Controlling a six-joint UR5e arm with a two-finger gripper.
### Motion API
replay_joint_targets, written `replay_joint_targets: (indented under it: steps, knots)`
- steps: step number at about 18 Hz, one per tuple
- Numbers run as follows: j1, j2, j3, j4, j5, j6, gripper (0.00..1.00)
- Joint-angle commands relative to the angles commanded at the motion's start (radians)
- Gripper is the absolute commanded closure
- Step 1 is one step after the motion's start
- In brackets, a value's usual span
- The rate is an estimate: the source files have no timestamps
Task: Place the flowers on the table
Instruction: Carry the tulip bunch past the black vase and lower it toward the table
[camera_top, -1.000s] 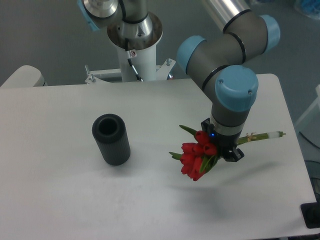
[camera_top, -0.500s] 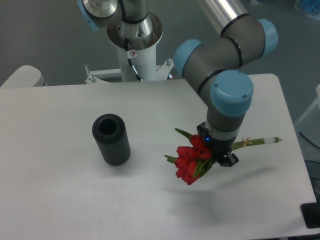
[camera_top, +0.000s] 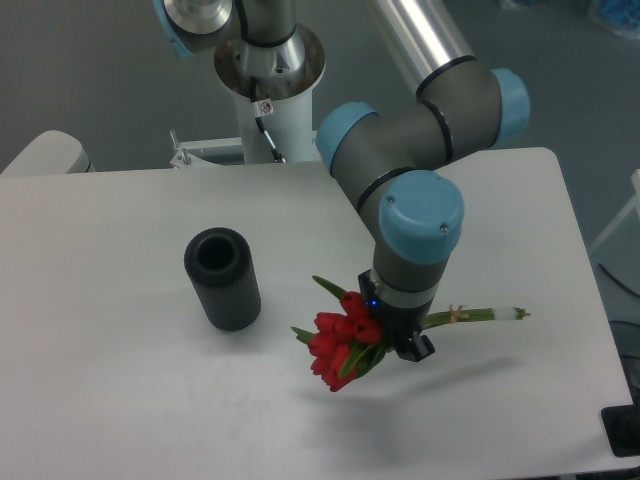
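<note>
From the fixed camera, the gripper (camera_top: 396, 338) is closed around the flowers (camera_top: 345, 340), grasping the bunch just behind the red heads, with the tied stems sticking out to the right. The bunch hangs level above the white worktop (camera_top: 120, 400), its shadow falling below, well apart from the black vase (camera_top: 222, 278). The carry step looks underway; next calls for lowering until stems touch, then releasing.
</note>
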Motion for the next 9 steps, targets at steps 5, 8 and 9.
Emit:
replay_joint_targets:
  steps: [5, 8, 9]
  knots:
    - [-0.043, -0.052, 0.024, 0.041, 0.002, -0.067, 0.9]
    - [-0.092, -0.096, 0.061, 0.061, 0.006, -0.175, 0.9]
    - [-0.097, -0.109, 0.069, 0.063, 0.006, -0.199, 0.9]
